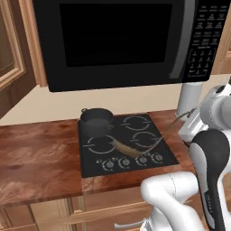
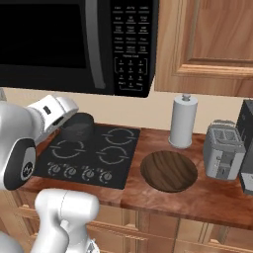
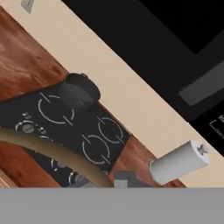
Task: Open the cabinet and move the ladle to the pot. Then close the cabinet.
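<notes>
Pincer [image 3: 111, 183] clamped tight on the ladle [image 1: 135, 148], above the stovetop [image 1: 126, 144].

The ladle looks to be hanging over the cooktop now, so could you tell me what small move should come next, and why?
Probably carry the ladle back and left until its bowl is over the pot. The gripper holds it by its thin handle, with the handle end low over the front burners of the cooktop, short of the pot.
</notes>
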